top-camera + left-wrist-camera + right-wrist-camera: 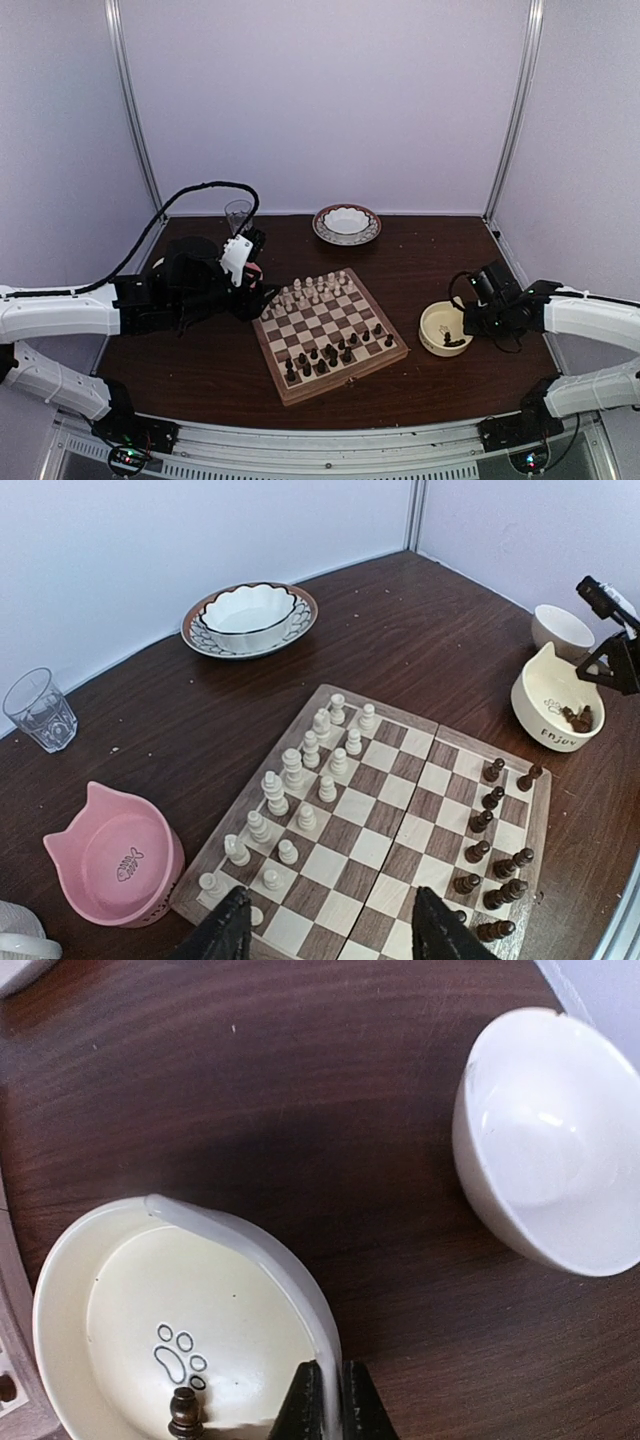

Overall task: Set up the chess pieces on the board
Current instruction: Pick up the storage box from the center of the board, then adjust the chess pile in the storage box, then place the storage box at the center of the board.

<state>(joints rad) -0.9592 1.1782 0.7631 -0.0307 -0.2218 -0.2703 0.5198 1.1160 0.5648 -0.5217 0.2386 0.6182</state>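
Chess piece (183, 1412) in cream bowl (62, 1285), just beside right end effector (326, 1405)

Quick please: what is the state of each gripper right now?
Left gripper: open, holding nothing, above the square wooden chessboard.
Right gripper: closed on the rim of the cream paw-print bowl, pinching it.

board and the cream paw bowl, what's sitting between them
Nothing. In the top external view only a narrow strip of bare dark tabletop separates the board from the cream bowl; the left wrist view shows the same.
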